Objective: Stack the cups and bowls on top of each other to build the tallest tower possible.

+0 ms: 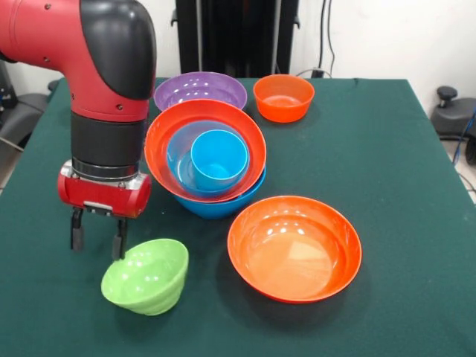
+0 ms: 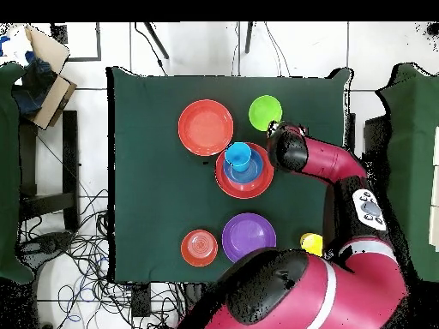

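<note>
The tower (image 1: 206, 152) stands mid-table: a large blue bowl (image 1: 223, 206) at the bottom, a large orange bowl (image 1: 165, 141), a medium blue bowl (image 1: 178, 152) and the sky blue cup (image 1: 219, 158) on top. The magenta bowl is hidden inside. My gripper (image 1: 97, 236) is open and empty, left of the tower, its fingertips low by the far rim of the tilted lime green bowl (image 1: 146, 277). The overhead view shows the tower (image 2: 245, 170), the green bowl (image 2: 265, 112) and the yellow cup (image 2: 311, 243) beside my arm.
A second large orange bowl (image 1: 294, 248) sits right of the green one. A purple bowl (image 1: 199, 90) and a small orange bowl (image 1: 283, 97) stand behind the tower. The arm's wrist (image 2: 290, 150) overhangs the table beside the tower.
</note>
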### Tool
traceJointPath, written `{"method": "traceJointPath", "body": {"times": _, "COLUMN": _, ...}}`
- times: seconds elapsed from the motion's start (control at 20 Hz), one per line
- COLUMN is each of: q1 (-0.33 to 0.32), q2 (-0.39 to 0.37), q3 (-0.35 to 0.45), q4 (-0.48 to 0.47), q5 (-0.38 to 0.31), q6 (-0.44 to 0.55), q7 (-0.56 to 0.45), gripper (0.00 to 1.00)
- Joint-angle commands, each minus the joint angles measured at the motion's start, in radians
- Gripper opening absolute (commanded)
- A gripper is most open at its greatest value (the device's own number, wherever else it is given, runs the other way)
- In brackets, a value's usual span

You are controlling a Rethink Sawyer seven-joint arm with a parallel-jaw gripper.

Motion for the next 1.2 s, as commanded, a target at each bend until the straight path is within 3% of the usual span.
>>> {"method": "traceJointPath", "body": {"times": 0.05, "q1": 0.041, "q2": 0.062, "q3": 0.059, "q4": 0.051, "q5": -0.088, "q6": 0.077, "q7": -0.026, "gripper": 1.00}}
{"method": "traceJointPath", "body": {"times": 0.3, "q1": 0.101, "q2": 0.060, "q3": -0.021, "q4": 0.020, "q5": -0.081, "q6": 0.147, "q7": -0.002, "gripper": 1.00}}
{"method": "traceJointPath", "body": {"times": 1.2, "q1": 0.107, "q2": -0.108, "q3": -0.017, "q4": 0.092, "q5": -0.013, "q6": 0.335, "q7": -0.011, "gripper": 1.00}}
